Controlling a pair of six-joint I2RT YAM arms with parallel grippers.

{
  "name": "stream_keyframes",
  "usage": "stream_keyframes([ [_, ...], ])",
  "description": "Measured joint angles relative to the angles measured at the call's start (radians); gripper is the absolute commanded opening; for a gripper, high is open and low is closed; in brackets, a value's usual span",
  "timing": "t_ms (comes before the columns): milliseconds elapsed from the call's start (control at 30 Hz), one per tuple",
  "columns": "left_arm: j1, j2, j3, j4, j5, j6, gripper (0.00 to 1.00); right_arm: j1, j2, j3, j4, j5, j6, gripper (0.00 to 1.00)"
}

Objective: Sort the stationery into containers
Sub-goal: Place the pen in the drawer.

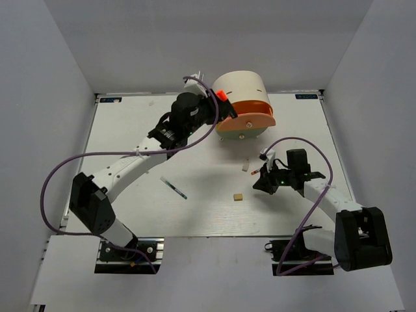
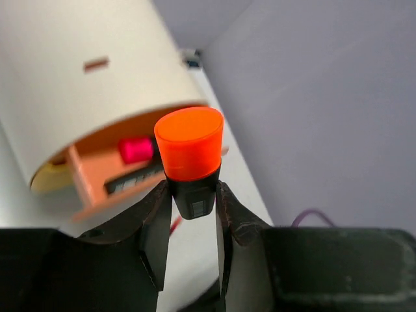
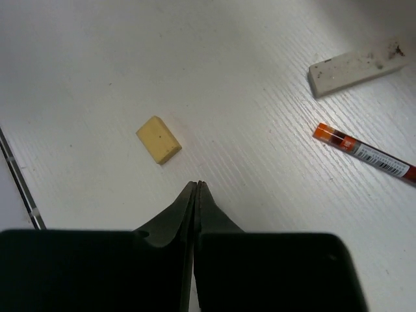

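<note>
Your left claw (image 2: 192,195) pinched an orange-capped highlighter (image 2: 189,146), cap uppermost in the left wrist view, with the fingers pressed on its dark barrel from either side. It was held in the air just in front of the cream organiser (image 1: 242,88), which stood at the upper centre of the top view, near the far edge of the surface (image 1: 130,130). The organiser's orange drawer (image 2: 97,174) was open, and a pink-ended highlighter (image 2: 135,149) lay inside it beside a dark item too blurred to identify.

Lower in the top view, a thin white pen (image 1: 174,188) with a dark tip lay alone left of centre. A tan eraser (image 3: 158,138) lay right of centre, apart from everything else. Your right claw (image 3: 196,188) was pressed together with nothing between its fingers, low over the surface and near that tan eraser.

At the upper right of the right wrist view lay a smudged whitish eraser (image 3: 357,65). Below it was a thin pen with an orange end (image 3: 367,154), near the eraser but not touching it.

The surface was white with fine lines of grain and a few faint smudges. Plain pale grey walls closed it in at the left, the right and the far side. Purple cables (image 1: 296,138) looped from both arms.
</note>
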Motion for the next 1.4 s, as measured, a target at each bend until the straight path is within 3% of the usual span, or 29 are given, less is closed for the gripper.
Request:
stream_keyframes([
  [200, -0.001, 0.138, 0.111, 0.167, -0.048, 0.024, 0.14, 0.000, 0.021, 0.000, 0.019, 0.027, 0.016, 0.00],
  [400, -0.001, 0.242, 0.182, 0.208, -0.084, 0.061, 0.15, 0.000, 0.021, -0.008, 0.034, 0.035, 0.018, 0.07],
  [600, -0.003, 0.313, 0.232, 0.195, -0.088, 0.091, 0.19, 0.000, 0.021, -0.015, 0.042, 0.036, 0.023, 0.25],
  [633, -0.005, 0.321, 0.238, 0.191, -0.088, 0.095, 0.19, 0.000, 0.022, -0.015, 0.042, 0.036, 0.024, 0.32],
  [767, -0.012, 0.337, 0.246, 0.171, -0.082, 0.105, 0.36, 0.000, 0.022, -0.015, 0.045, 0.039, 0.027, 0.45],
  [900, -0.019, 0.338, 0.246, 0.157, -0.071, 0.111, 0.60, 0.000, 0.032, 0.000, 0.047, 0.038, 0.043, 0.45],
  [1033, -0.020, 0.338, 0.246, 0.155, -0.060, 0.120, 0.72, 0.000, 0.037, 0.058, 0.068, 0.031, 0.076, 0.33],
  [1167, -0.020, 0.333, 0.246, 0.153, -0.058, 0.127, 0.75, 0.000, 0.028, 0.101, 0.171, 0.031, 0.169, 0.20],
  [1300, -0.020, 0.293, 0.237, 0.147, -0.070, 0.132, 0.84, -0.001, 0.018, 0.124, 0.290, 0.045, 0.313, 0.19],
  [1333, -0.020, 0.264, 0.219, 0.150, -0.077, 0.134, 1.00, -0.001, 0.019, 0.131, 0.321, 0.055, 0.358, 0.19],
  [1400, -0.018, 0.188, 0.163, 0.146, -0.088, 0.126, 1.00, -0.002, 0.029, 0.161, 0.359, 0.072, 0.420, 0.19],
])
